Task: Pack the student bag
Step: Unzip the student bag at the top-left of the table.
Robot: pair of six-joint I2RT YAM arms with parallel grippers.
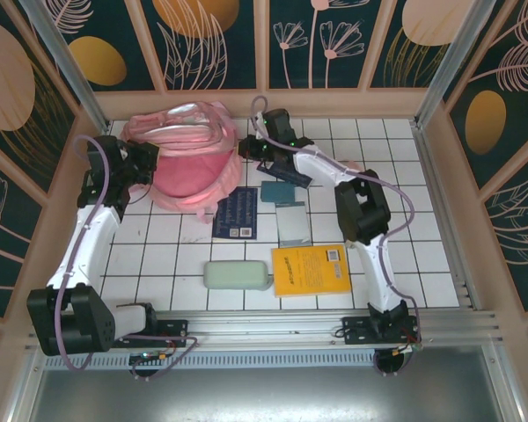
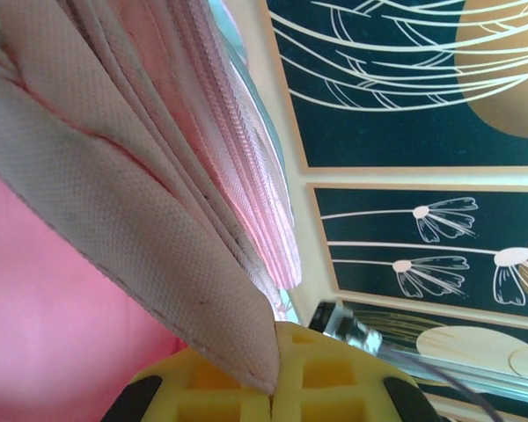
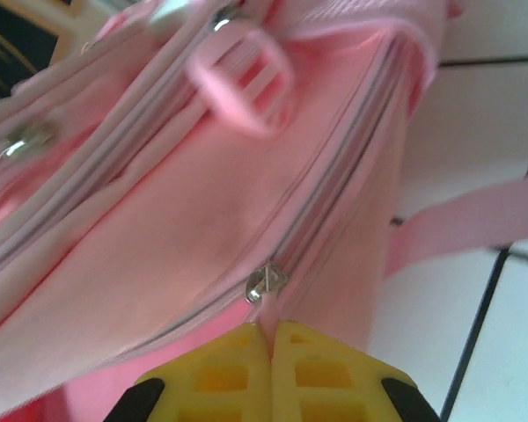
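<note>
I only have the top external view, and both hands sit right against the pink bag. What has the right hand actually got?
Observer: The right hand is shut on the pink pull tab that hangs from a zipper slider on the student bag.
Operator: And the left one?
Observer: The left hand is shut on the tip of a pink fabric flap of the bag, with a run of zipper teeth just beside that flap.
</note>
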